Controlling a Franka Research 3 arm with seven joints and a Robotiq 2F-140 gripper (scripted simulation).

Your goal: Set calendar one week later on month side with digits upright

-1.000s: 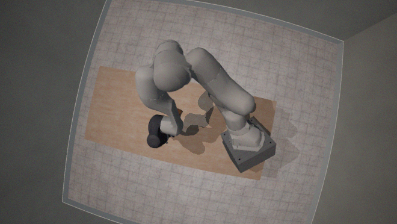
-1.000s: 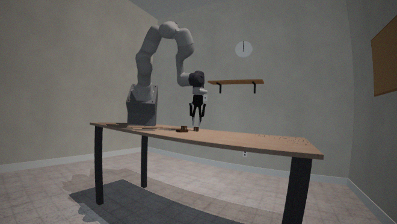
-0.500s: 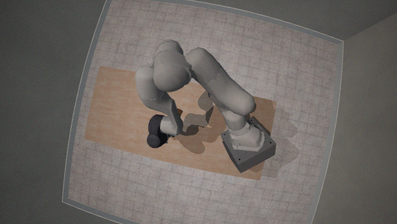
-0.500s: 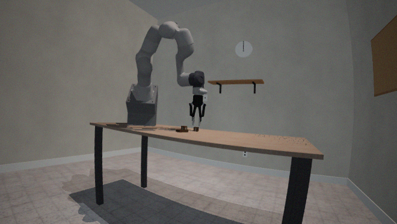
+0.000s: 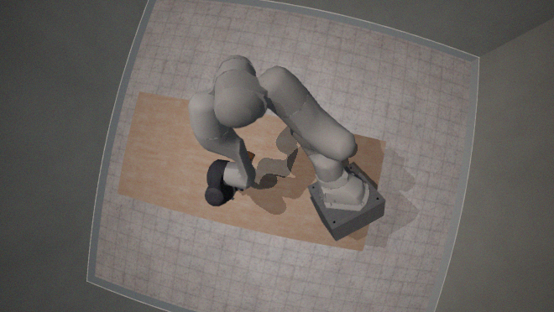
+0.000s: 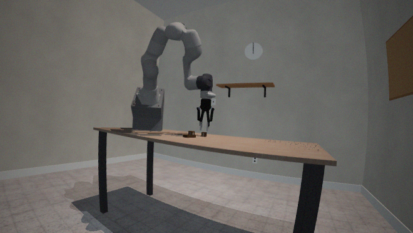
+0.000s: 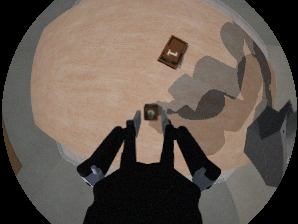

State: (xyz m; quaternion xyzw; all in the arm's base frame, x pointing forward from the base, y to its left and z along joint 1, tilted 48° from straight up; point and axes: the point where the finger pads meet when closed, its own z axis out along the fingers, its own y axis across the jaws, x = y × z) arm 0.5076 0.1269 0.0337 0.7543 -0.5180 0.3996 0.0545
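Observation:
The small dark brown calendar tray (image 7: 173, 51) lies on the wooden table, with a white mark on it that I cannot read; it also shows in the exterior view (image 6: 189, 134). One small brown cube (image 7: 152, 112) stands on the table outside the tray, a little to its right in the exterior view (image 6: 204, 134). My gripper (image 7: 151, 116) (image 6: 204, 128) hangs straight above this cube. Its fingers are a little apart, with the tips just over the cube and nothing held. The other cube is not clearly visible. In the top view the arm hides the tray and the cube.
The robot's grey base block (image 6: 147, 114) stands at the table's far end. The arm's shadows (image 6: 125, 129) lie on the table near the base. A wall shelf (image 6: 245, 85) hangs behind the table.

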